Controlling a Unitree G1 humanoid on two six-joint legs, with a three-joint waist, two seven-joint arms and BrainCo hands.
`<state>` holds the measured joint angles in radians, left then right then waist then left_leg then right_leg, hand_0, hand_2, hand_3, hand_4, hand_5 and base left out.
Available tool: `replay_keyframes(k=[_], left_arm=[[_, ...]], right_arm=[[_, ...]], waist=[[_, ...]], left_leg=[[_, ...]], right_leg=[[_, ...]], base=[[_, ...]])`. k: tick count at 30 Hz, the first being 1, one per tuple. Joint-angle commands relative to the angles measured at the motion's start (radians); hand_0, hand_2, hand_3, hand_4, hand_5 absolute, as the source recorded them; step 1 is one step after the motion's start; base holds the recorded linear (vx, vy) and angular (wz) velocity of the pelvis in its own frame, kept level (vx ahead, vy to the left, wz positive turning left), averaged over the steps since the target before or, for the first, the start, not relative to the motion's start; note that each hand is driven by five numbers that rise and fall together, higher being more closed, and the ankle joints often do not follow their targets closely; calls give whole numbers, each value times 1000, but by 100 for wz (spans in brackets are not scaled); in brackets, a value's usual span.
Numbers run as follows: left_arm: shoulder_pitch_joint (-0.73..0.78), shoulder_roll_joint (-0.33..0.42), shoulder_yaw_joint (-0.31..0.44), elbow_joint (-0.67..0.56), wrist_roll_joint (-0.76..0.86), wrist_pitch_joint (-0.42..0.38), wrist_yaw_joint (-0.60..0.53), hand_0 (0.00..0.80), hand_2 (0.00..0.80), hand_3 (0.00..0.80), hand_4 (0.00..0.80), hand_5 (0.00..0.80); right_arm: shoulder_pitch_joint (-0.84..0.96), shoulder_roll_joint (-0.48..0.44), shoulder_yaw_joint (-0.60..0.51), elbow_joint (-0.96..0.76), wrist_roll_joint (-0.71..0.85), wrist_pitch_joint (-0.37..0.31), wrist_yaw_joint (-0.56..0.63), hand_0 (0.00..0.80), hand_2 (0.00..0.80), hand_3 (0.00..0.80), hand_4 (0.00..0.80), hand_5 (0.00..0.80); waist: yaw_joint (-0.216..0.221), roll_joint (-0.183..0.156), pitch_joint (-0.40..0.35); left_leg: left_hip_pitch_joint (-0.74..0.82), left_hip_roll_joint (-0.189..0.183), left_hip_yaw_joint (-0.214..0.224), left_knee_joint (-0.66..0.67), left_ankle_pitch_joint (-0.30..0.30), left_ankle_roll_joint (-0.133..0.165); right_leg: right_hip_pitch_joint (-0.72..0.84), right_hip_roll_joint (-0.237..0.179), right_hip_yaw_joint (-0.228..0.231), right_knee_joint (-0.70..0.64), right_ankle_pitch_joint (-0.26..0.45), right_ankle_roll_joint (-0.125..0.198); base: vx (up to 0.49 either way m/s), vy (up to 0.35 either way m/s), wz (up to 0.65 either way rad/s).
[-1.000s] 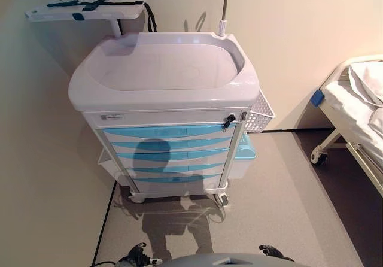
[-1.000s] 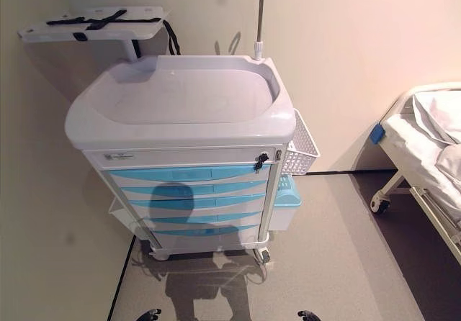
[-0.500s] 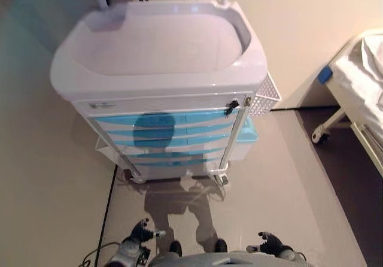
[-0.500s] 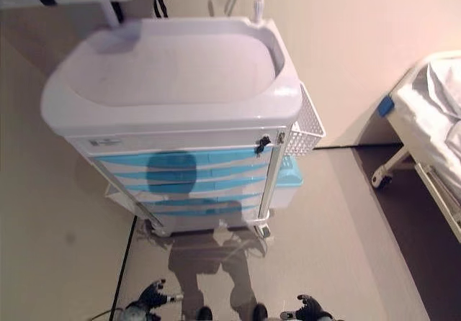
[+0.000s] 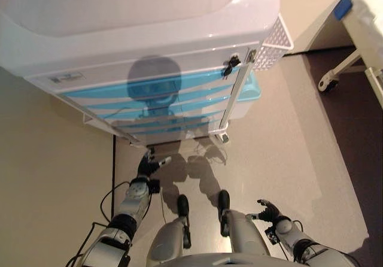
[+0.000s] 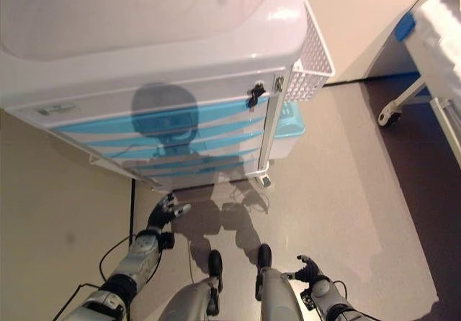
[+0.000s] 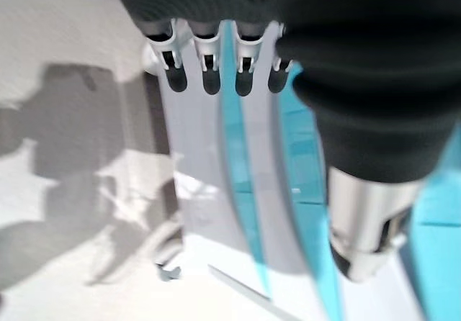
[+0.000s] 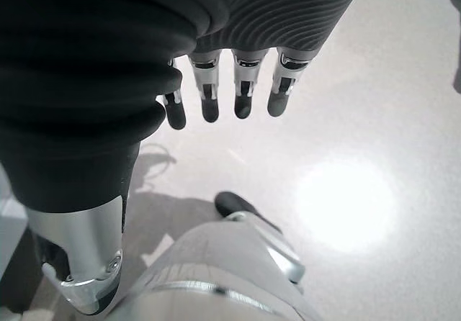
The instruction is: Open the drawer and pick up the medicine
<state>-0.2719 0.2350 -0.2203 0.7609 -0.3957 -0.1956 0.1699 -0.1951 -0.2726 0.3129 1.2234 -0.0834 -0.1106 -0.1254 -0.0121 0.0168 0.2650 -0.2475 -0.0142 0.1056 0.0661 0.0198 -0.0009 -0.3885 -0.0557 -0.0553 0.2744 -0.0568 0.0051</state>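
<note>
A white medical cart point(image 5: 179, 33) with several blue drawers point(image 5: 149, 90), all closed, stands right before me, a key in the lock point(image 5: 230, 65) at its top right corner. No medicine shows in any view. My left hand point(image 5: 146, 166) is open, low in front of the cart's bottom left corner and apart from it; in the left wrist view its fingers point(image 7: 209, 76) point at the blue drawer fronts point(image 7: 248, 191). My right hand point(image 5: 269, 210) hangs open over the floor at the lower right, its fingers point(image 8: 241, 94) holding nothing.
A white wire basket point(image 5: 275, 42) and a blue bin point(image 5: 252, 93) hang on the cart's right side. A bed point(image 5: 368, 21) on castors point(image 5: 328, 84) stands at the far right. A wall point(image 5: 48, 177) runs close along the left.
The camera has tipped down and come closer to the cart. Both arms show further into view, and the left hand has risen toward the cart's lower left corner.
</note>
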Motion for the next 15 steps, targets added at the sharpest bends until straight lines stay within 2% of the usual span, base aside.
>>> replay_keyframes(k=[1,4,6,7,10,15], left_arm=[[-16,-29,57,-107,-112,-84,25,0,0,0,0,0],[-49,-45,81,-183,-192,-112,37,0,0,0,0,0],[-49,-45,81,-183,-192,-112,37,0,0,0,0,0],[-79,-71,102,-233,-282,-137,31,0,0,0,0,0],[-93,-82,113,-234,-321,-146,27,0,0,0,0,0],[-157,-126,157,-310,-483,-205,41,0,0,0,0,0]], right_arm=[[9,-26,41,-30,42,-14,-28,0,0,0,0,0],[-3,-31,42,-37,49,-13,-35,0,0,0,0,0],[-3,-31,42,-37,49,-13,-35,0,0,0,0,0],[-11,-35,42,-40,55,-15,-43,0,0,0,0,0],[-14,-34,40,-39,60,-17,-45,0,0,0,0,0],[-14,-32,53,-64,58,-21,-50,0,0,0,0,0]], waist=[[-16,-23,-33],[-18,-30,-26],[-18,-30,-27],[-21,-40,-21],[-23,-46,-21],[-34,-63,-18]], left_leg=[[-93,-57,-2,95,-38,47],[-148,-54,-7,131,-46,53],[-149,-54,-7,131,-46,53],[-195,-51,-7,163,-52,57],[-213,-49,-10,175,-54,57],[-287,-42,-19,230,-69,56]], right_leg=[[-38,-13,18,10,58,36],[-89,-14,15,45,49,32],[-90,-14,15,45,49,32],[-129,-13,14,71,47,29],[-142,-13,9,77,47,29],[-200,-4,3,97,49,25]], base=[[-35,-14,1],[-45,-14,4],[-39,-14,4],[-55,-21,2],[-40,-34,5],[-25,-28,5]])
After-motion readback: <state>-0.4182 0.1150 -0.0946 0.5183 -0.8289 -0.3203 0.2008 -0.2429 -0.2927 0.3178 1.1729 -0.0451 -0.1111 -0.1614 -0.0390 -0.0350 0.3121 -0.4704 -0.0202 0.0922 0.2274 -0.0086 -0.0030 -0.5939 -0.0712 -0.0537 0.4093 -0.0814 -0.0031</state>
